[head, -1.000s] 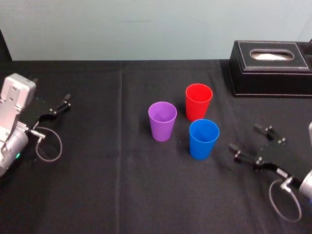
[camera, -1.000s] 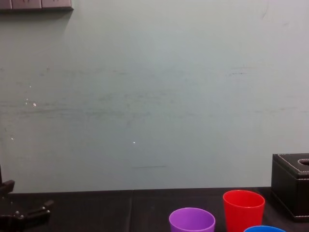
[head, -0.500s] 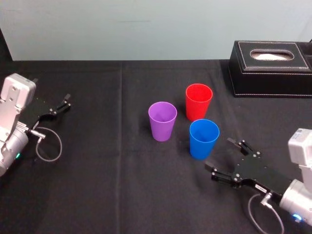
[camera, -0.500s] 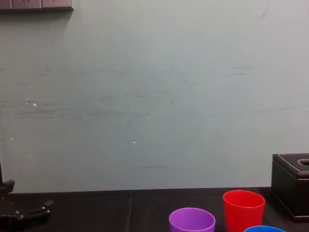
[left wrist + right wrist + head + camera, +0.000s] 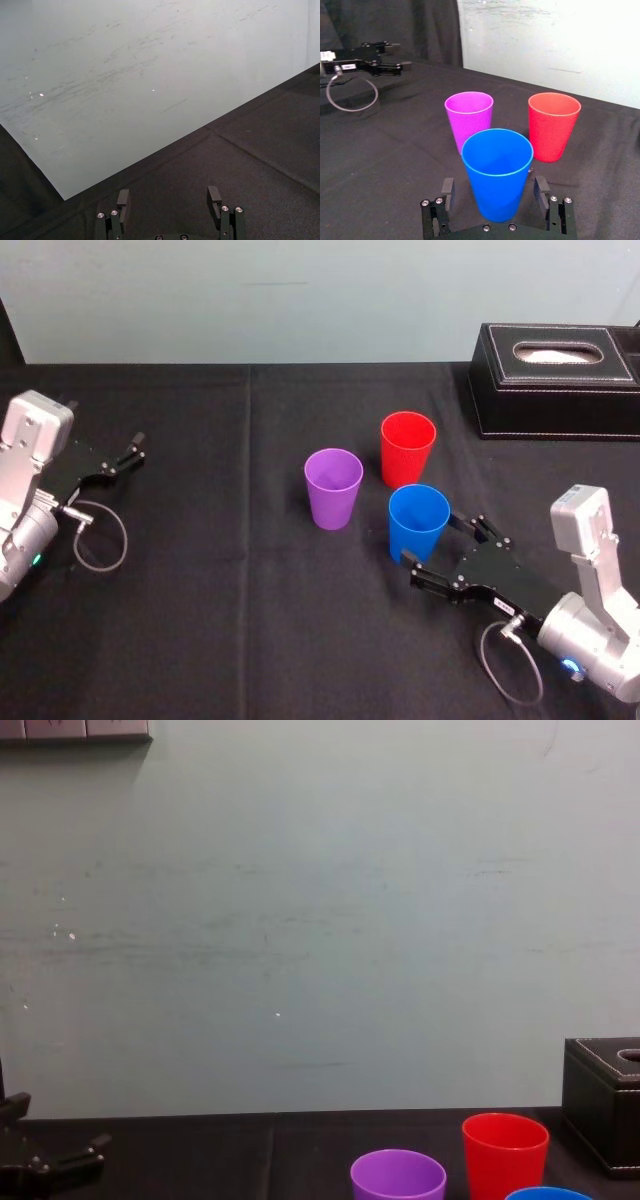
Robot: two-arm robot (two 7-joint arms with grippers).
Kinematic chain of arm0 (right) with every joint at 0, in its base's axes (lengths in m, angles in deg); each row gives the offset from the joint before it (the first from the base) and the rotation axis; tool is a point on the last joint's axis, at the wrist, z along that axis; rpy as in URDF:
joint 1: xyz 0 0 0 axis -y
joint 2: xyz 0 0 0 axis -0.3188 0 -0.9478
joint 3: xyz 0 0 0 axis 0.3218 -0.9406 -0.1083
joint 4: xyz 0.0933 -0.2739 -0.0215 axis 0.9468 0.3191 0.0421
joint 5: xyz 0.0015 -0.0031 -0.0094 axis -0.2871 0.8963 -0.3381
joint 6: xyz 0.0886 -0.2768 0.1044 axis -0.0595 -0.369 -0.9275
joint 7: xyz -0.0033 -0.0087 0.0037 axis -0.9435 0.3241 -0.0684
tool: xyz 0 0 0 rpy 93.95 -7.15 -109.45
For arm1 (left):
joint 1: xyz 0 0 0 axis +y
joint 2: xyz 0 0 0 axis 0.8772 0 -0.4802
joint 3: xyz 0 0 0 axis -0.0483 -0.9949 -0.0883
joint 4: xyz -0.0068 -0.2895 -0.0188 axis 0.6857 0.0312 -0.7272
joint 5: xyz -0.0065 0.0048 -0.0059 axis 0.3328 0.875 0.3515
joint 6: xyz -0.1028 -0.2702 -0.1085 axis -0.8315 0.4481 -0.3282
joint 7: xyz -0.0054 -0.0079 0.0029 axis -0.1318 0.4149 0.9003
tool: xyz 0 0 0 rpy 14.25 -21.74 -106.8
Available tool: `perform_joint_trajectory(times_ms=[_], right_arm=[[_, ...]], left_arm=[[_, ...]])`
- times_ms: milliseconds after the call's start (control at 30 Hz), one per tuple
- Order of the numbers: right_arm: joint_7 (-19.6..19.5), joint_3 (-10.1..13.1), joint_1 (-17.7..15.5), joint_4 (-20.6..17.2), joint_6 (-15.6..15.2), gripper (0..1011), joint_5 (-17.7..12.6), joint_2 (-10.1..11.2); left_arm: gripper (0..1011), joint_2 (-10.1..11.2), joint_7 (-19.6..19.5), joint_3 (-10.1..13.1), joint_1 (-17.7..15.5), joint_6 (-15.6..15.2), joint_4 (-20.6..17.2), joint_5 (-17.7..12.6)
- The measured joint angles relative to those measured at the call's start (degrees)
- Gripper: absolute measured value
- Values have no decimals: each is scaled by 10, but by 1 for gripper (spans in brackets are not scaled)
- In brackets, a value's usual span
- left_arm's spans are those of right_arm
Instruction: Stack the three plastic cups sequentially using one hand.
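Three plastic cups stand upright near the table's middle: purple [image 5: 333,488], red [image 5: 407,448] and blue [image 5: 418,524]. My right gripper [image 5: 434,541] is open, one finger on each side of the blue cup's [image 5: 497,170] lower part. In the right wrist view a small gap shows between each finger and the cup wall. From there the purple cup [image 5: 469,116] and red cup [image 5: 553,125] stand just beyond the blue one. The left gripper [image 5: 128,452] rests open at the table's left side with nothing between its fingers [image 5: 122,197].
A black box with white stitching [image 5: 555,380] sits at the back right, beyond the red cup. The cups rest on a black cloth [image 5: 220,580]. A pale wall [image 5: 320,920] rises behind the table. A cable loop [image 5: 98,538] lies by the left arm.
My right gripper has swung in from the right front toward the blue cup and now straddles it. The cups and the left arm have stayed put.
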Motion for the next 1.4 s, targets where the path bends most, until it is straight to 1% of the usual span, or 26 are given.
perform_joint_trajectory(times_ms=[200,300,333,400,633,967,1400], right_arm=[[-8,4,6,12,4,1002,16,-21],[-9,5,8,17,11,1003,24,-29],[-9,5,8,17,11,1003,24,-29],[-11,7,9,21,20,1003,32,-39],[-12,11,11,32,39,1003,45,-58],[-5,20,15,44,46,1002,53,-81],[8,25,25,57,44,1003,70,-102]], left_arm=[[1005,0,0,0,0,0,0,0],[1005,0,0,0,0,0,0,0],[1005,0,0,0,0,0,0,0],[1004,0,0,0,0,0,0,0],[1005,0,0,0,0,0,0,0],[1005,0,0,0,0,0,0,0],[1005,0,0,0,0,0,0,0]])
